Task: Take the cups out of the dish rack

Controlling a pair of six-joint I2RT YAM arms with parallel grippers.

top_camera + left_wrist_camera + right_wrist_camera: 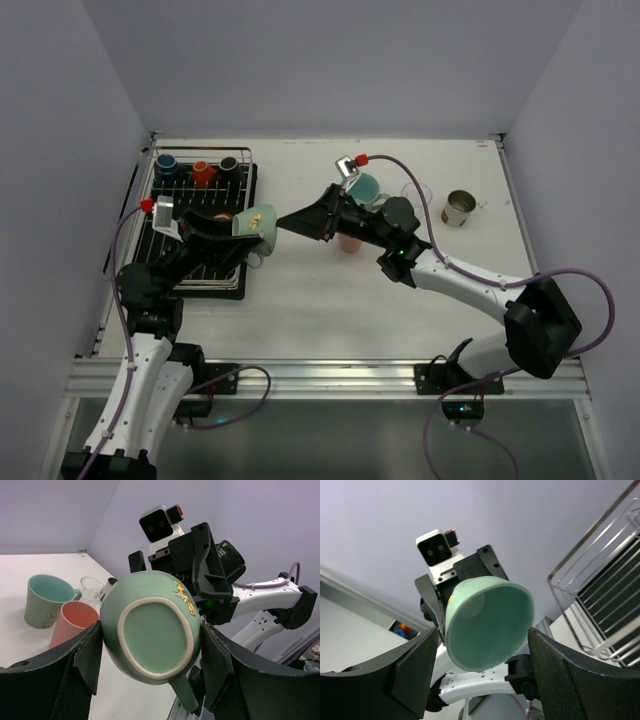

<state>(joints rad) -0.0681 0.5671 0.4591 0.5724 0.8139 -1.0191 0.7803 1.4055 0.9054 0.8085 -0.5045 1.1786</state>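
as the left fingers press flat against both sides of a teal mug, the left gripper has it clamped at a middling width. the mug lies on its side: base toward the left wrist camera, handle hanging down, mouth toward the right arm. it is held in the air just off the right rim of the dish rack, above the table.

right gripper: jaws wide, one on each side of the mug's mouth. its wrist view shows a slim gap on either side. nothing gripped that i can see. this reads as a hand-over about to happen (judgement only).

out of the rack so far: four cups stand on the table right of centre.
- second teal mug
- salmon tumbler, partly under the right arm
- clear glass
- metal cup

left in the rack: blue espresso cup, orange espresso cup and black espresso cup, in a row at the far end. something reddish-brown shows under the left arm near mid-rack. likely another cup, but too hidden to confirm.

estimate: roughly half done. the mug in hand is lifted out but not yet set down.
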